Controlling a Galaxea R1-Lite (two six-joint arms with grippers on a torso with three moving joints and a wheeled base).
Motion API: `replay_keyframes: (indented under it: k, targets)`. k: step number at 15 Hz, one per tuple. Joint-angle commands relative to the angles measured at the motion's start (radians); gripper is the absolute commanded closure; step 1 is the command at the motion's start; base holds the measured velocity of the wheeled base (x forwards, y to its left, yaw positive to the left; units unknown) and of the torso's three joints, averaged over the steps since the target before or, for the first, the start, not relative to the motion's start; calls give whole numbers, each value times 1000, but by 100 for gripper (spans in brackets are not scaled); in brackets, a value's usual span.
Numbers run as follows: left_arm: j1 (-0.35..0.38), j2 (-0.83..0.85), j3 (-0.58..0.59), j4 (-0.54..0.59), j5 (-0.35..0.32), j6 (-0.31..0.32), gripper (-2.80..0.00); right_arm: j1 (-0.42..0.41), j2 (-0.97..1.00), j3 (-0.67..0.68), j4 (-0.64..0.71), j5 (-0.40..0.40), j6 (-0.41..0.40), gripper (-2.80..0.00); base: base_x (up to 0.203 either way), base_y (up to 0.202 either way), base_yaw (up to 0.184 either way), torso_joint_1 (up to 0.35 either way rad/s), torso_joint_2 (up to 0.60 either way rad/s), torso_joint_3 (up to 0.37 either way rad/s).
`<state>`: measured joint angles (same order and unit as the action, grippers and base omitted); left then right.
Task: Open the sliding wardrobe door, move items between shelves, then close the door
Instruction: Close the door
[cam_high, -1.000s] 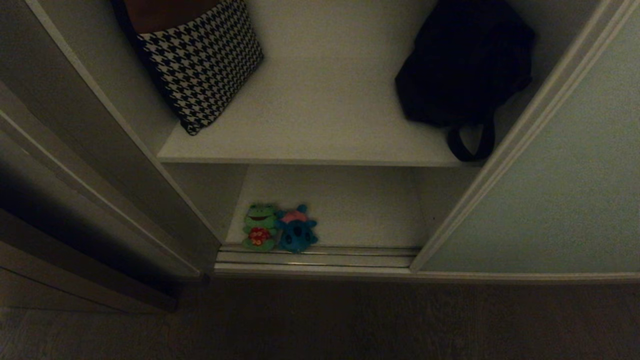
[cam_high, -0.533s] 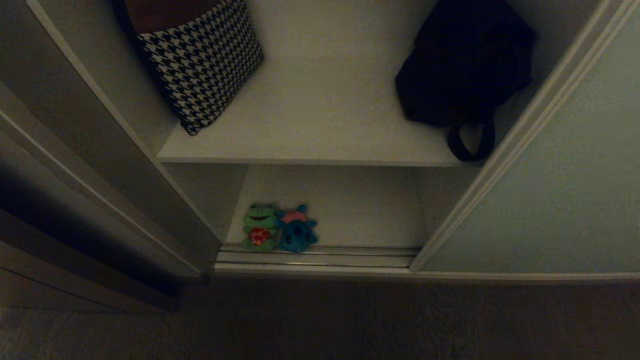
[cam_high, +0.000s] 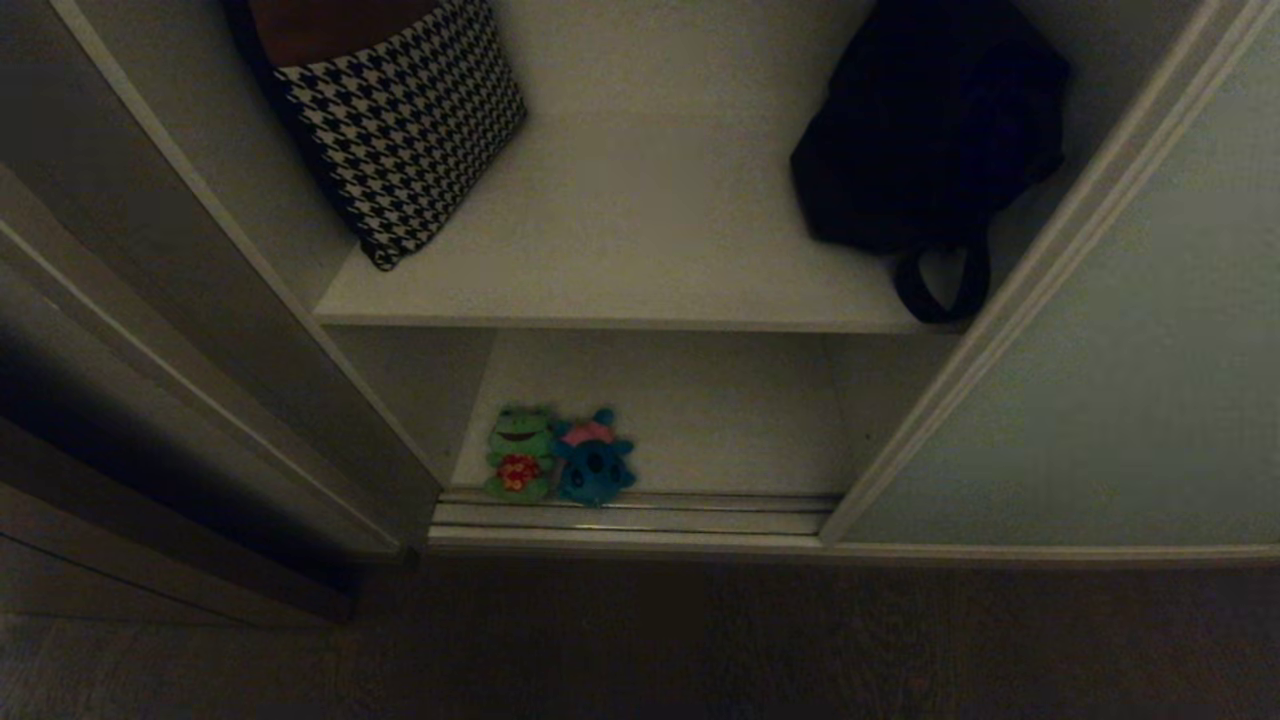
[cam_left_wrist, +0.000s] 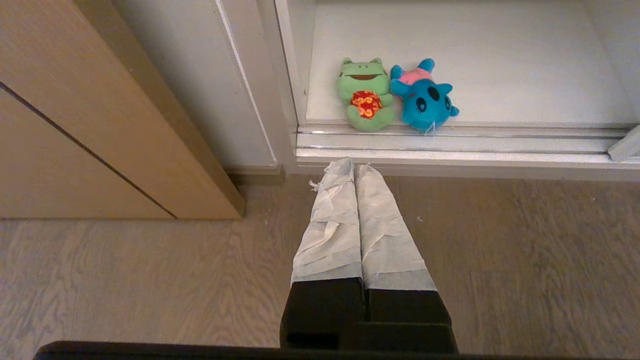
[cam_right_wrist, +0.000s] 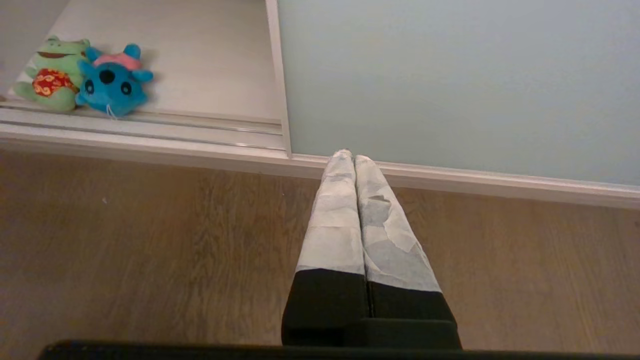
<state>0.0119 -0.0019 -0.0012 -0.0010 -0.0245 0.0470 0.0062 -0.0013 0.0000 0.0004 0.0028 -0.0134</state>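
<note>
Left wrist view: the left gripper's tape-wrapped fingers (cam_left_wrist: 354, 170) closed, empty; fuzzy blue plush toy (cam_left_wrist: 423, 98) beyond.

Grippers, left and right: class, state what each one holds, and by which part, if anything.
Nothing is held. The left gripper and the right gripper are both shut on nothing, over the floor. The blue plush toy lies untouched on the bottom shelf.

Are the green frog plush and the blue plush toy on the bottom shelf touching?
Touching: the left wrist view shows the green frog plush pressed against the blue plush toy, no gap.
</note>
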Motion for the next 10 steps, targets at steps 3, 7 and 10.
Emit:
replay_keyframes:
  k: [3,7,10]
  targets:
    - [0,5,0,-1,0,1,0,2,1,-4,-2,-2,14,0,0,0,0,0,0,0]
    - [0,5,0,-1,0,1,0,2,16,-357,239,-3,105,0,0,0,0,0,0,0]
    - [0,5,0,-1,0,0,0,2,66,-791,672,91,144,0,0,0,0,0,0,0]
